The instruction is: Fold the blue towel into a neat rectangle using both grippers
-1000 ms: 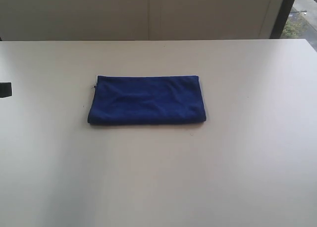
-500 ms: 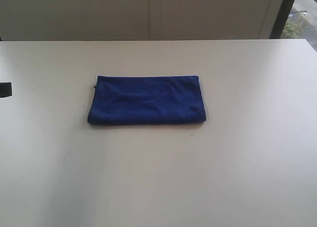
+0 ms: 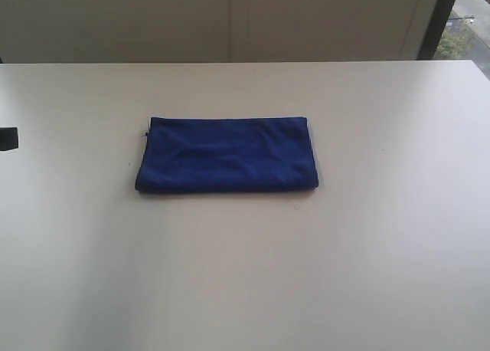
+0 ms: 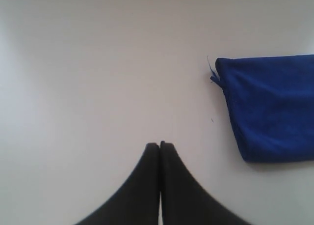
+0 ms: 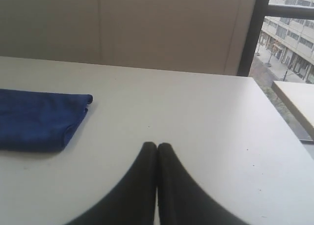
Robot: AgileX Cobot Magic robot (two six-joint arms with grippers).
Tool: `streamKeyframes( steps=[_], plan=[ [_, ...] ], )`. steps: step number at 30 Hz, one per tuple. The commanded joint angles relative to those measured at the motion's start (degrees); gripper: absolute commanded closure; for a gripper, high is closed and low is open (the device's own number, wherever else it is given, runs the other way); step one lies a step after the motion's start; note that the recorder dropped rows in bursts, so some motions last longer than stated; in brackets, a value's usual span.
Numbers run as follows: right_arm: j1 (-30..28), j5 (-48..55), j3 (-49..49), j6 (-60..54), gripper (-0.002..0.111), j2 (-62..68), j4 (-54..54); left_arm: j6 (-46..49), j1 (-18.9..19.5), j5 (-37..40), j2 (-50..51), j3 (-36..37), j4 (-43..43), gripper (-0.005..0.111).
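Note:
The blue towel (image 3: 227, 154) lies flat on the white table (image 3: 245, 259) as a folded, wide rectangle with a rounded fold along its near edge. In the left wrist view one end of the towel (image 4: 272, 107) shows a loose thread at its corner. The left gripper (image 4: 160, 144) is shut, empty, over bare table well apart from the towel. In the right wrist view the towel's other end (image 5: 39, 119) lies off to the side. The right gripper (image 5: 157, 144) is shut and holds nothing. Neither gripper's jaws show in the exterior view.
A small black part (image 3: 8, 138) sits at the table's left edge in the exterior view. A pale wall (image 3: 230, 21) runs behind the table's far edge. A window with a dark frame (image 5: 252, 31) stands at the far right.

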Motion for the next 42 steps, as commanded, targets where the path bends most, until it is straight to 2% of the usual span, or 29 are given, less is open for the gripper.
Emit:
streamKeyframes(
  steps=[1,5,13,20,42],
  plan=[
    [-0.21,0.25,0.29,2.35,0.108,-0.34,-4.77,0.32,-0.05,0.08,-0.55,0.43,-0.70,0.107],
    [-0.21,1.31,0.29,6.23,0.108,-0.34,-6.16,0.32,-0.05,0.08,-0.55,0.43,-0.70,0.107],
    [-0.21,2.14,0.29,6.23,0.108,-0.34,-6.16,0.32,-0.05,0.08,-0.55,0.43,-0.70,0.107],
    [-0.21,8.22,0.29,7.46,0.108,-0.34,-5.95,0.32,-0.05,0.08,-0.55,0.43,-0.70,0.107],
    [-0.21,8.23,0.29,7.34,0.108,-0.34,-5.95,0.32,-0.05,0.08,-0.55,0.43,-0.70,0.107]
  ],
)
